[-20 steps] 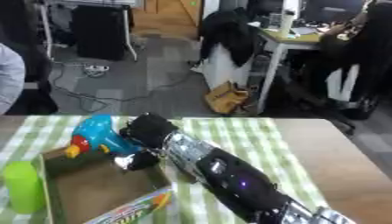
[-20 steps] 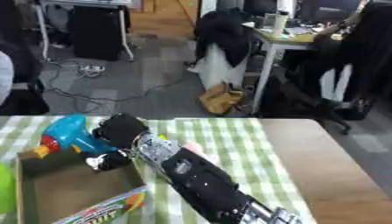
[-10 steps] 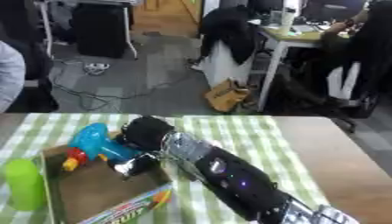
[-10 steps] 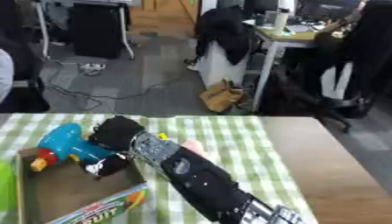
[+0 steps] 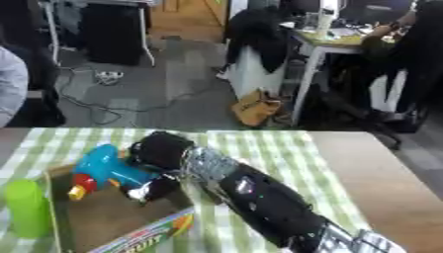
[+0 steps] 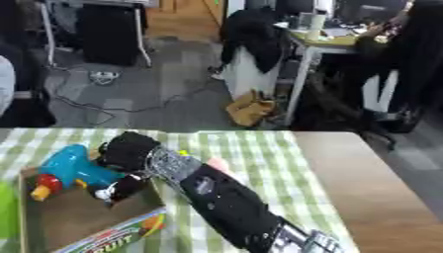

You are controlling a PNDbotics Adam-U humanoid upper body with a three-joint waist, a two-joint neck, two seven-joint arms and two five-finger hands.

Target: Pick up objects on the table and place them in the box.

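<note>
Desk [image 5: 380, 178]: covered on its left part by a green-and-white checked cloth [image 5: 268, 148]; bare wood is shown to the right.

Box [image 5: 104, 222]: open cardboard, set on the cloth at the near left. Its near side [image 5: 147, 237] is printed.

Toy drill [image 5: 104, 172]: blue body with a red and yellow tip, held over the far left corner of the box, tip pointed to the near left.

Right hand [image 5: 157, 153]: black, reached in from the near right on a black and silver arm [image 5: 259, 202]; fingers are curled round the rear of the drill, clamped on it.

Green cylinder [image 5: 27, 207]: stood upright just left of the box.

Pink item [image 6: 216, 164]: partly hidden behind the arm, on the cloth; its kind cannot be told.

Left hand: not seen in either view.
</note>
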